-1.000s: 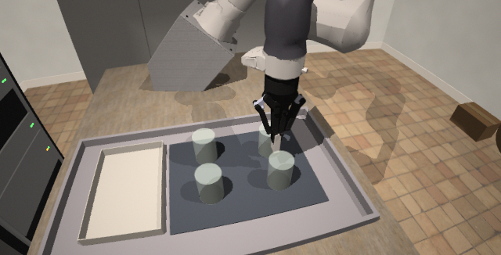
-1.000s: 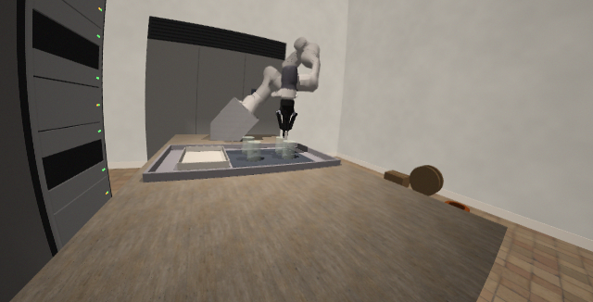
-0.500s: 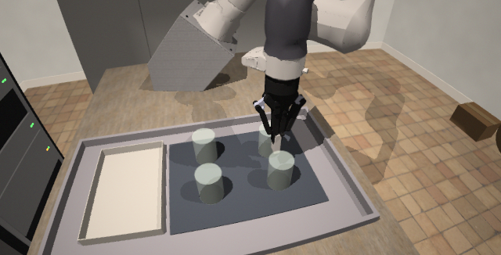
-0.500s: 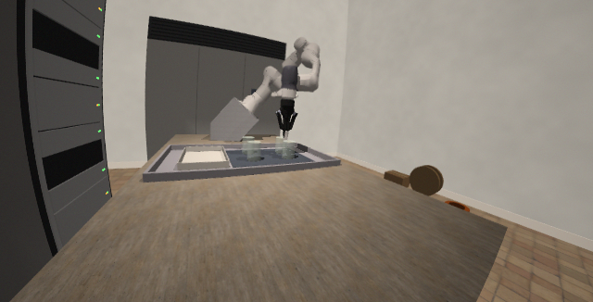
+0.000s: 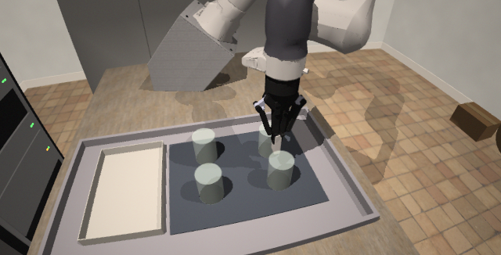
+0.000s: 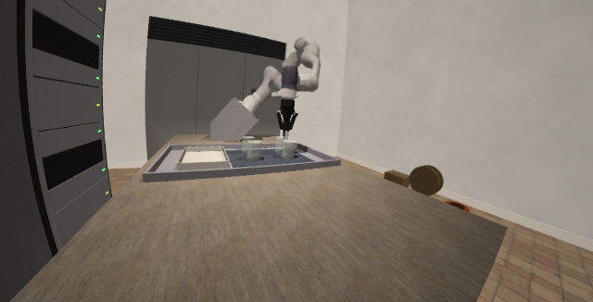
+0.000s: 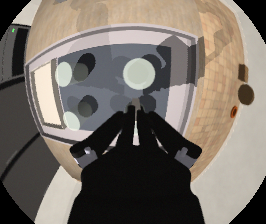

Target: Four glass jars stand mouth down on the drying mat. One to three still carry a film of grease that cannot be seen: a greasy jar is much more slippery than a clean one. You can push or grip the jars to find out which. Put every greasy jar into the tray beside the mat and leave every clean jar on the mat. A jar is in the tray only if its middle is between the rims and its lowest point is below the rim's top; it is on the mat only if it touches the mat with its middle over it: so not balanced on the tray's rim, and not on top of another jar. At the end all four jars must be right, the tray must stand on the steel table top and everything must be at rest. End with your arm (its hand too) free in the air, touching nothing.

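A: All four clear glass jars stand on the dark grey drying mat (image 5: 305,192); the cream tray (image 5: 121,237) holds nothing.

B: The black gripper (image 5: 277,134), fingers closed on nothing, hangs above the far-right jar (image 5: 264,145). I'd nudge low, slowly, judging slide.

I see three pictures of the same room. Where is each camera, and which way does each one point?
Top: high in front of the table, looking down at the mat, tray and four jars; arm and shut pincer show.
Exterior: far down the long table, facing the whole arm.
Wrist: on the arm, looking down past the pincer.
All three share the jars and the tray.
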Available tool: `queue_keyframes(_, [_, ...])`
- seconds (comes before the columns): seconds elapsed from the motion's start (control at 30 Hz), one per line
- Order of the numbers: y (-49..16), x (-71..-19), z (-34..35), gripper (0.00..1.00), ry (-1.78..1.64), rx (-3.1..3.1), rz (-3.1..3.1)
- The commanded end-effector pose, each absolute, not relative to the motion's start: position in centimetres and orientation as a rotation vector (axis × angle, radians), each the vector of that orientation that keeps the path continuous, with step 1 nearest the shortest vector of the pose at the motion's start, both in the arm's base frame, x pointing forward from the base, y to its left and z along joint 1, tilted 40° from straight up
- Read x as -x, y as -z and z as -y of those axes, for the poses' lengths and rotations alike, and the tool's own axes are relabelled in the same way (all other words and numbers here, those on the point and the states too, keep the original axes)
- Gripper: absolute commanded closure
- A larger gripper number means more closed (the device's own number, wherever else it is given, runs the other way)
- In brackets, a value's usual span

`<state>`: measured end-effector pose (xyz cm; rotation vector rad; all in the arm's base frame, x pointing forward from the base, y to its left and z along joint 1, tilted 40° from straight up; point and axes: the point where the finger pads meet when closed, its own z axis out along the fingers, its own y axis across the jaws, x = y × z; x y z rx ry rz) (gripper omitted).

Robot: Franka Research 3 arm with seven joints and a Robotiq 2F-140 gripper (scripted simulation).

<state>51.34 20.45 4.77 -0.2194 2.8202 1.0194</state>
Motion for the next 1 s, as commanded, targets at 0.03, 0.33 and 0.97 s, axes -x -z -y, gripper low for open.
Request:
queue_keyframes(0.03, [-4.73, -51.43, -20.38, 1.00, -1.018, 0.210, -2.824])
queue_keyframes(0.33, [-4.75, -51.55, -20.39, 1.00, -1.018, 0.210, -2.824])
queue_keyframes(0.97, [-4.79, -51.77, -20.41, 1.00, -1.018, 0.210, -2.824])
